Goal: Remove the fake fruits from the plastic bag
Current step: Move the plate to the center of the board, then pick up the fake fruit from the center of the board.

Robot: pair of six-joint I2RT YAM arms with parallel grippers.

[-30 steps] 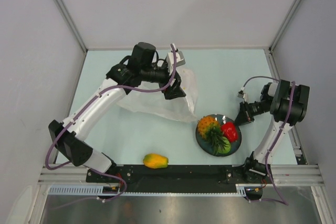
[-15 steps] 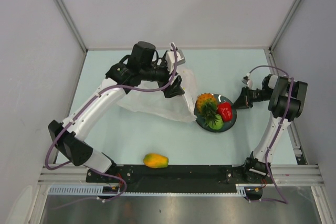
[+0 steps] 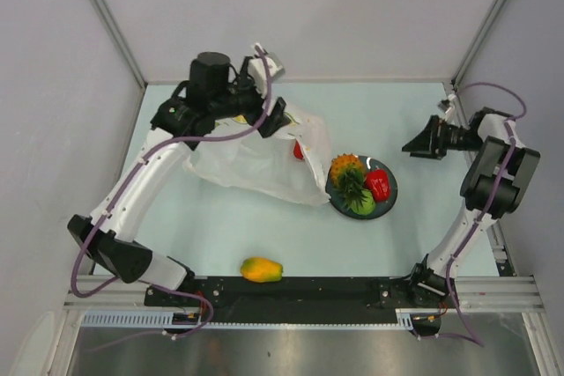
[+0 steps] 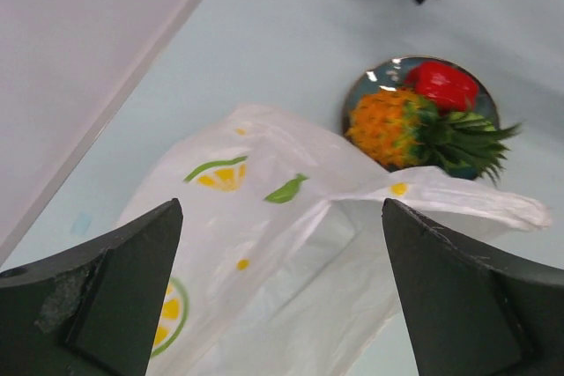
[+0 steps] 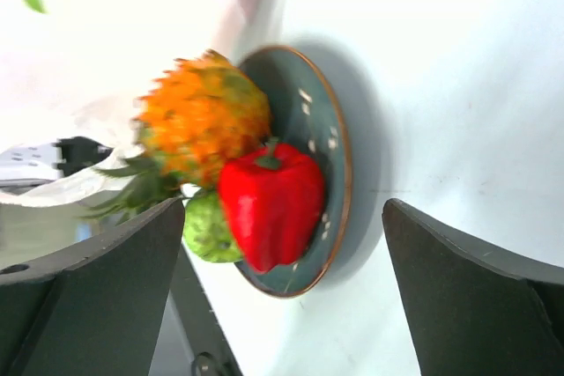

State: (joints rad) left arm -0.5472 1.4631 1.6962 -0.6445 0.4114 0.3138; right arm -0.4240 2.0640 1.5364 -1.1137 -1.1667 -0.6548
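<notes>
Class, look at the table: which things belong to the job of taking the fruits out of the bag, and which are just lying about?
Belong to the job: plastic bag; pineapple; red pepper; green fruit; mango; small red fruit at the bag.
Just lying about: dark plate, under three of the fruits.

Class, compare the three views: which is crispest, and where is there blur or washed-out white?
Top external view: crispest, evenly lit. Left wrist view: slightly soft, the spiky orange plastic pineapple and thin white citrus-printed plastic bag lacking sharp edges. Right wrist view: the bag burns out to white at upper left, the pineapple is smeared, the dark round plate casts a soft shadow.
</notes>
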